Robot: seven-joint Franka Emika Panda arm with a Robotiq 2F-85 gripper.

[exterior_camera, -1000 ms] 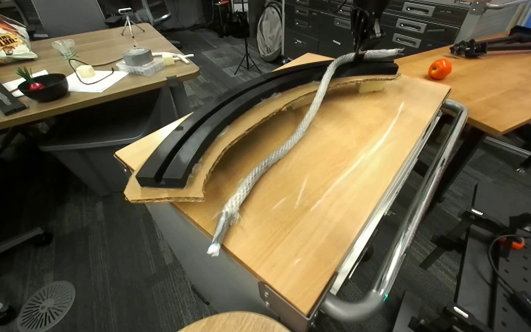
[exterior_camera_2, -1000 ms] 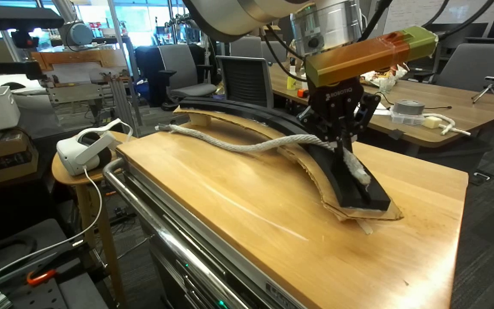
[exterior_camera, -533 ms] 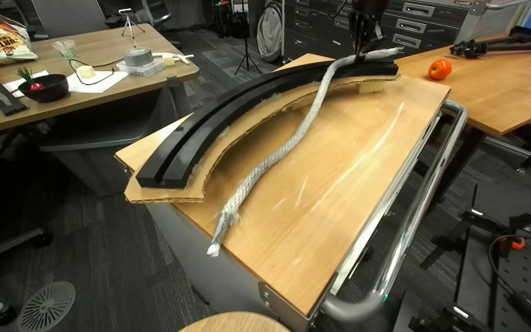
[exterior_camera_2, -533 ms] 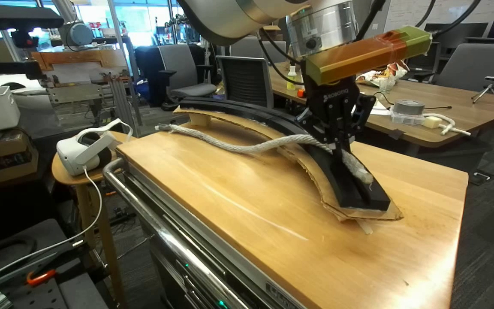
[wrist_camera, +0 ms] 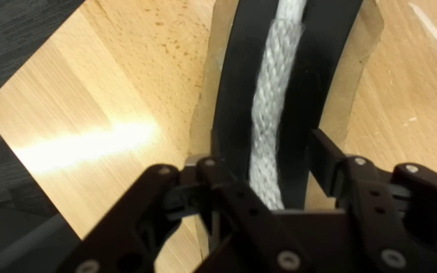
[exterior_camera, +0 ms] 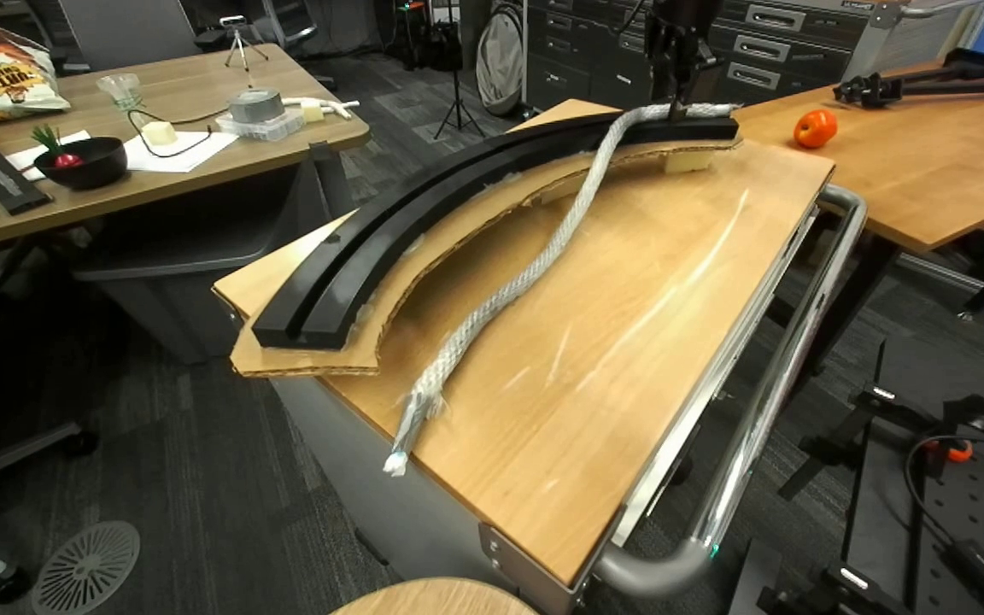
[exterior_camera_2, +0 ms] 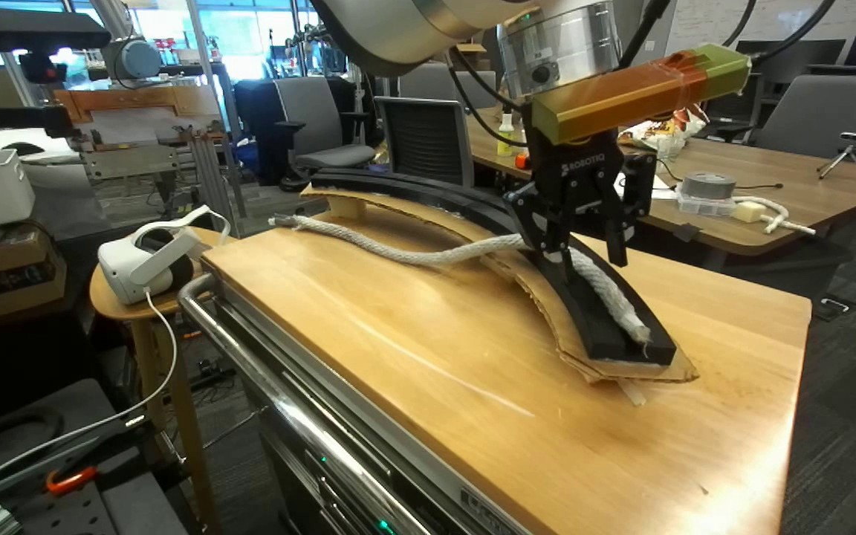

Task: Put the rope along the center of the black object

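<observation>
Wrist view: rope [wrist_camera: 268, 110] lies over the centre of the black track [wrist_camera: 237, 76], long axis running from just past 12 o'clock down to 6. Your gripper [wrist_camera: 265, 137] stands with fingers well apart, at the rope's 9 and 3 o'clock, black surface showing between; you have hold of nothing. In an exterior view the track-side end [exterior_camera_2: 632, 328] points to 5 o'clock, short of the track's tip. From there the rope runs back under your gripper, bends off over the inner edge and cardboard [exterior_camera: 321, 360], then crosses the wooden board [exterior_camera: 629, 256]. In an exterior view its board-side end [exterior_camera: 407, 425] points to 7 o'clock at the board's edge. Depth in groove: cannot tell.
</observation>
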